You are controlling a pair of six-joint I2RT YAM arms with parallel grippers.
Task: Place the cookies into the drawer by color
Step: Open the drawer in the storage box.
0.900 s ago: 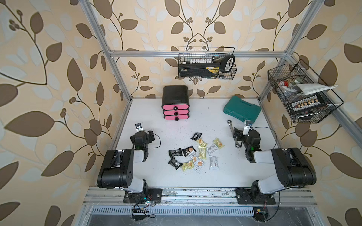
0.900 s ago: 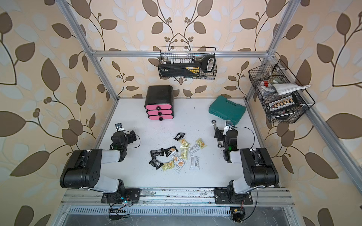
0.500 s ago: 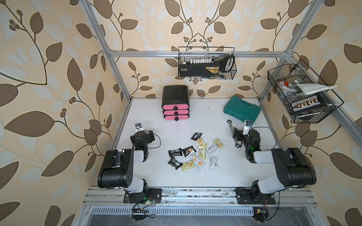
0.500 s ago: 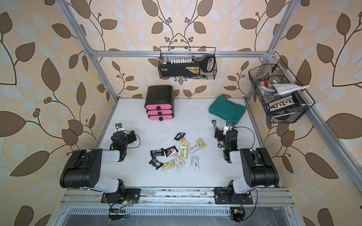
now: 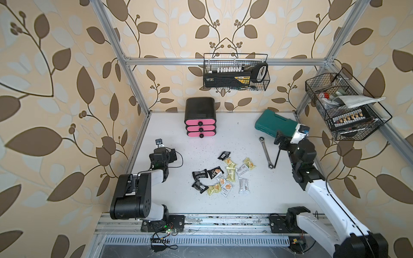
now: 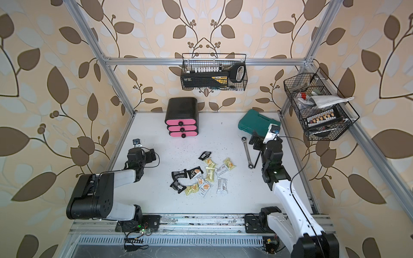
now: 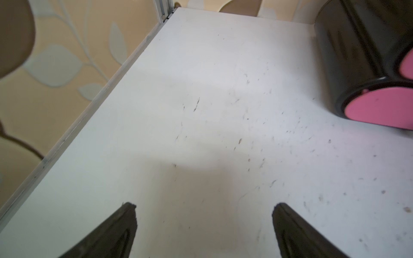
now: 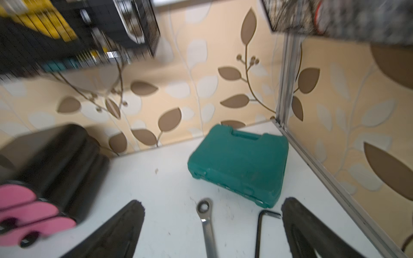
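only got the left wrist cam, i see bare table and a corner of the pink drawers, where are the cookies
Observer: The cookies lie in a loose pile on the table, nearer the robot than the drawer.
Operator: any of them open
Observer: No, all three pink fronts sit flush, shut.
Operator: and the right arm
Observer: The right pincer is open and empty, by a wrench and hex key near the teal case.
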